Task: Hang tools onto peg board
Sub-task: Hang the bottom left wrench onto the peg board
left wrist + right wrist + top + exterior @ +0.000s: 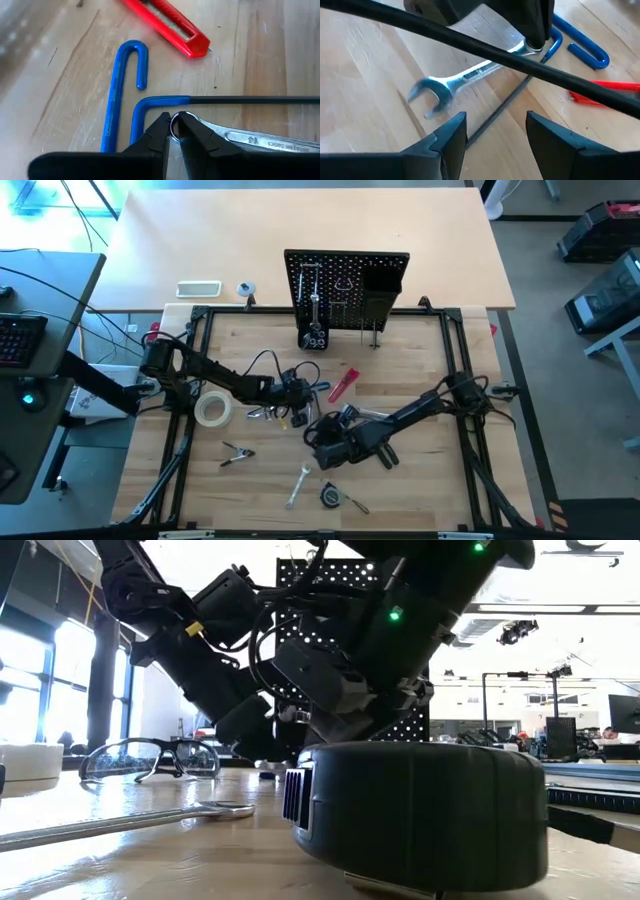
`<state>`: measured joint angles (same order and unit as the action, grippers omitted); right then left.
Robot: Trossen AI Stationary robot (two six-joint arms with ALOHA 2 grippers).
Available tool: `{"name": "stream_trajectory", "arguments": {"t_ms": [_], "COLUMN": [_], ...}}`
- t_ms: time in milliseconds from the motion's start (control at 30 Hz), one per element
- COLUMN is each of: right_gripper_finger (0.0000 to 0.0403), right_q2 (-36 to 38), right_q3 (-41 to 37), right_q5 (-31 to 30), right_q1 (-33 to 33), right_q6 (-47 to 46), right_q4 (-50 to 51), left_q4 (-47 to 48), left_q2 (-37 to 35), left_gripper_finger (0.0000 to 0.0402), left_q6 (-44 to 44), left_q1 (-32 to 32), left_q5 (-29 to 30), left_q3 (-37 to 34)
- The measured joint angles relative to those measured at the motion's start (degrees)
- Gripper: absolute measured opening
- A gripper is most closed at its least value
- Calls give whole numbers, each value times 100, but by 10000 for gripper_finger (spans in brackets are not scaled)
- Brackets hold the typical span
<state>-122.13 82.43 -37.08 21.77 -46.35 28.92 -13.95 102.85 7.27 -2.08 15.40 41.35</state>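
My left gripper (pixel 300 393) is shut on the ring end of a silver wrench (pixel 260 140) at the table's middle, in front of the black peg board (pixel 345 288). A blue-handled hex key (pixel 120 90) and a red-handled tool (pixel 170 22) lie flat on the table beside it. My right gripper (pixel 497 130) is open and empty, just nearer than the wrench (pixel 465 77), with its fingers pointing at it. Clear glasses (pixel 150 760) rest on the table. A tool (pixel 314 305) hangs on the board's face beside the black bin (pixel 380 295). My left gripper (pixel 173 120) pinches the rim of the wrench's ring end (pixel 196 121) between its two fingertips, coming from above and slanting down. The wrench's shaft runs away from the fingers toward its open-jaw end (pixel 427 97). Whether the wrench is lifted off the table, I cannot tell.
A pale tape roll (pixel 213 410), a black-tipped spring clamp, a second silver wrench (pixel 297 485) and a tape measure (pixel 332 497) lie on the near half of the table. A white tray (pixel 198 288) sits on the far table, left of the board.
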Motion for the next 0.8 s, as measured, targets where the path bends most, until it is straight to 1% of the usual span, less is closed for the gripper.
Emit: {"name": "stream_trajectory", "arguments": {"t_ms": [233,467,667,800], "right_gripper_finger": [196,196,196,196], "right_q2": [0,2,46,168], "right_q3": [0,0,-4,-4], "right_q5": [-20,4,-34,-351], "right_q1": [91,95,96,95], "right_q6": [330,536,770,1136], "right_q4": [-28,22,293,492], "left_q4": [-161,-319,-209,282], "left_q2": [3,-99,-714,-1234], "left_gripper_finger": [30,31,31,31], "left_q6": [-790,-1147,-1098,-749], "left_q1": [1,-51,-121,-197], "left_q5": [0,2,13,61], "left_q3": [-5,-12,-6,-5]}}
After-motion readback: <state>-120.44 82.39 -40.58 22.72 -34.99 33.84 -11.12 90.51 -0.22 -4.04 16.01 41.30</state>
